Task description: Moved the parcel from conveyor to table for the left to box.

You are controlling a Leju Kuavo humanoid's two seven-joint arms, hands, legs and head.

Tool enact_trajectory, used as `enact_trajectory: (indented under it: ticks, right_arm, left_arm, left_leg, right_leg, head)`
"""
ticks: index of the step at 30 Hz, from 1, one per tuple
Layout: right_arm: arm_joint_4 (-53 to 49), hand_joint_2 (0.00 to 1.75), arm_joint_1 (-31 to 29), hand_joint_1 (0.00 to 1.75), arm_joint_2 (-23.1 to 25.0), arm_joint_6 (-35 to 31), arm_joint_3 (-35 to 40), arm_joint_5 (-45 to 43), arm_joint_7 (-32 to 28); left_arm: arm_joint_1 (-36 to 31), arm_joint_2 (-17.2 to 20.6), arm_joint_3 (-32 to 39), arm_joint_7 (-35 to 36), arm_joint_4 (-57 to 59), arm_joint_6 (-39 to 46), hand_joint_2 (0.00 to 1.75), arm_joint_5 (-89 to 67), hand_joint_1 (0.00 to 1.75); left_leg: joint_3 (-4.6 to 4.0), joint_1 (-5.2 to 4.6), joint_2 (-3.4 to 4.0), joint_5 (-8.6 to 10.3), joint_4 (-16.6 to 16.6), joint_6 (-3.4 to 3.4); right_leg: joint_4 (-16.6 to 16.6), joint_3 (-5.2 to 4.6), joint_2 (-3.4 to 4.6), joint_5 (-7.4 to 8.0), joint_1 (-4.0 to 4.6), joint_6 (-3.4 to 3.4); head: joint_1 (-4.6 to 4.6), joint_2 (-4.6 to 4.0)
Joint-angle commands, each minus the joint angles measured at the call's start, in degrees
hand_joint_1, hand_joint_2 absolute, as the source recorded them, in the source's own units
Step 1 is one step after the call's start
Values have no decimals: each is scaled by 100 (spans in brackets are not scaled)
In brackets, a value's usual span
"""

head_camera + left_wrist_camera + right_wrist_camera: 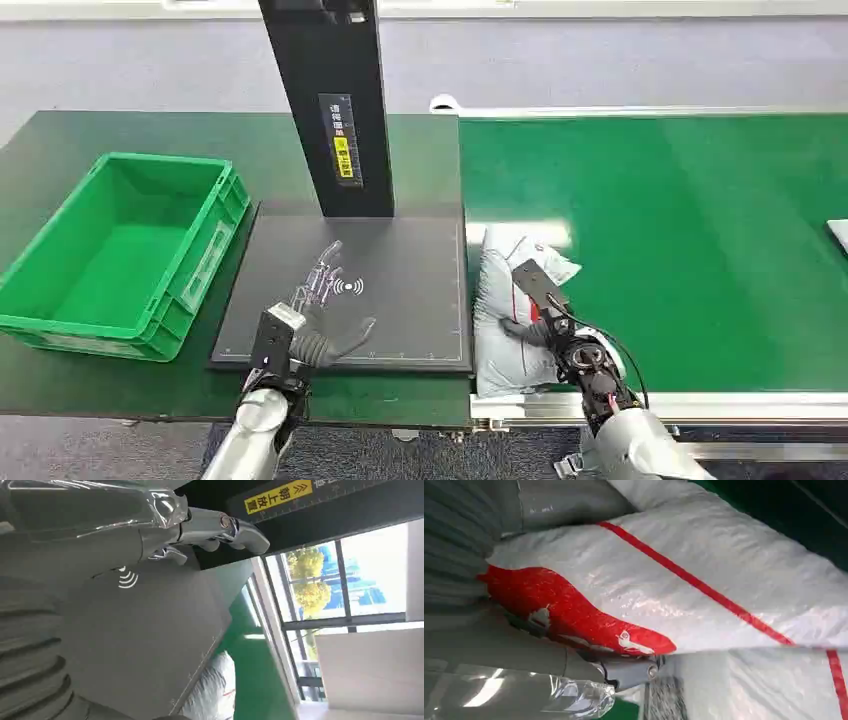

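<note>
A green crate sits on the dark table at the left. To its right lies a black scanning pad with a white wireless mark, and a black post carrying a yellow label rises from the pad's far edge. Right of the pad runs the green conveyor, bordered on the near side by a pale metal rail. A small white item lies at the conveyor's far right edge; what it is cannot be told.

The parcel, a white woven bag with red stripes and a red patch, lies on the conveyor's left end, just beside the pad's right edge and reaching to the near rail.

The right hand rests on the parcel's near right part. In the right wrist view the thumb and fingers press against the bag from opposite sides; whether the grasp is complete cannot be told.

The left hand hovers over the near part of the pad with fingers extended and apart, holding nothing.
</note>
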Motion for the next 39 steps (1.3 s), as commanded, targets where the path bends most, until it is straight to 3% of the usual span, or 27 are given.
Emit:
enact_trajectory:
  ticks: [1,7,10,14,16,17,21,23,28,33,39]
  right_arm:
    - [-1264,175,749,175,-295,-607,573,-665,-707]
    - [-4953,175,1735,175,-968,-1350,936,-1603,-129]
    - [-6910,175,2507,175,-1237,-2153,487,-1697,-641]
    - [-7715,175,2900,175,-1061,-1977,23,-1999,-708]
    - [-7509,175,2780,175,-992,-1845,-50,-2102,-740]
    - [-7076,175,2501,175,-956,-1414,-3,-2379,-588]
    - [-6537,175,2156,175,-892,-1418,69,-2326,-714]
    - [-5901,175,1781,175,-872,-923,409,-2353,-479]
    - [-4170,175,825,175,-534,-653,1223,-2352,-516]
    - [-2218,175,13,175,222,81,1750,-2857,-460]
    - [-1357,175,-518,175,967,459,2206,-3047,-532]
  left_arm:
    - [283,299,11,76,-302,150,175,164,0]
    - [777,331,344,153,-1364,212,175,105,0]
    - [1108,274,645,-50,-2108,320,175,-38,0]
    - [1193,257,1008,-163,-2556,437,175,-226,0]
    - [1145,272,1158,-140,-2600,450,175,-220,0]
    - [1049,319,1312,-181,-2584,538,175,-172,0]
    - [948,362,1447,-174,-2526,480,175,-94,0]
    - [885,380,1559,-254,-2520,595,175,-65,0]
    - [597,431,1803,-218,-2473,632,175,20,0]
    - [62,445,2041,-161,-2214,710,175,92,0]
    - [20,432,2393,1,-2575,857,175,99,0]
  left_leg:
    - [-4,0,-12,6,-4,1]
    - [-49,-10,-39,11,3,7]
    - [-81,-16,-61,8,12,11]
    - [-107,-22,-63,5,11,10]
    - [-120,-17,-44,8,6,7]
    - [-117,-18,-41,5,6,7]
    - [-112,-14,-12,12,-1,7]
    - [-114,-18,-24,19,0,9]
    - [-111,-13,27,31,-5,10]
    - [-106,-8,3,45,-4,5]
    - [-112,-12,7,42,1,3]
  right_leg:
    - [-3,-1,-2,4,0,-2]
    - [10,-40,-11,4,-9,1]
    - [19,-65,-32,-4,-14,3]
    - [19,-90,-36,-10,-16,0]
    - [12,-104,-26,-1,-12,-1]
    - [14,-105,-20,-3,-12,-2]
    - [10,-107,3,10,-9,-3]
    - [14,-111,-7,12,-12,-3]
    - [14,-113,50,35,-7,-5]
    - [13,-103,18,36,-2,-7]
    - [35,-118,24,32,-5,-7]
  head:
    - [0,0]
    - [-2,0]
    - [0,2]
    - [0,2]
    - [-2,2]
    - [-4,0]
    - [-4,0]
    - [-2,2]
    - [0,2]
    - [-2,2]
    - [0,0]
